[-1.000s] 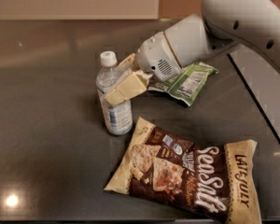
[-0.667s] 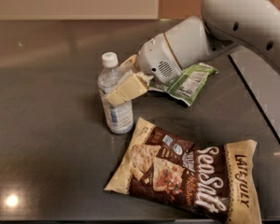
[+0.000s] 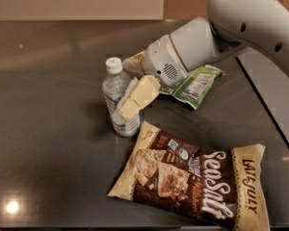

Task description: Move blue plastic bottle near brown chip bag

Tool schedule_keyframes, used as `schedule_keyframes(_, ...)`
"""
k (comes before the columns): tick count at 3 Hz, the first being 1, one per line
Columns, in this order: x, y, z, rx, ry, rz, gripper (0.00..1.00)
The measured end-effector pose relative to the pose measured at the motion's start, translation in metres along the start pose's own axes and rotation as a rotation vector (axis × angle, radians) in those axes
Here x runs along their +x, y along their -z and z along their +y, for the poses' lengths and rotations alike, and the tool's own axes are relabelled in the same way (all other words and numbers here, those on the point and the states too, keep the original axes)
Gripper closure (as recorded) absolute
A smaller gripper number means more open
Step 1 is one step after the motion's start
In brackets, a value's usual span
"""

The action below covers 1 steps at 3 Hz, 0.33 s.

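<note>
The blue plastic bottle (image 3: 116,96) stands upright on the dark table (image 3: 48,129), white cap on top. Its base is just off the upper left corner of the brown chip bag (image 3: 192,182), which lies flat at the front right with "Sea Salt" lettering. My gripper (image 3: 127,88) reaches in from the right and straddles the bottle. The cream front finger (image 3: 138,96) crosses the bottle's right side and has come slightly off it; the other finger (image 3: 131,62) is behind the bottle's neck. The jaws stand wide open around the bottle.
A small green snack bag (image 3: 195,84) lies behind the chip bag, partly under my white arm (image 3: 250,18). The table's right edge (image 3: 265,114) runs diagonally at the right. A pale wall rises behind the table.
The front finger has shifted slightly right and toward the camera, off the bottle. The jaws have opened wide, the bottle has shifted slightly, and both bags have stayed put.
</note>
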<state>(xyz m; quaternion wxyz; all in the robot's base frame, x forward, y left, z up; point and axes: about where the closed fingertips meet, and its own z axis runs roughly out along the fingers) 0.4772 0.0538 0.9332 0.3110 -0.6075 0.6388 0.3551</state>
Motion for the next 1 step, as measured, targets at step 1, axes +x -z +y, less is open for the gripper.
schedule_keyframes(1,0.0000,-0.0001,0.0000,0.000,0.000,0.000,0.00)
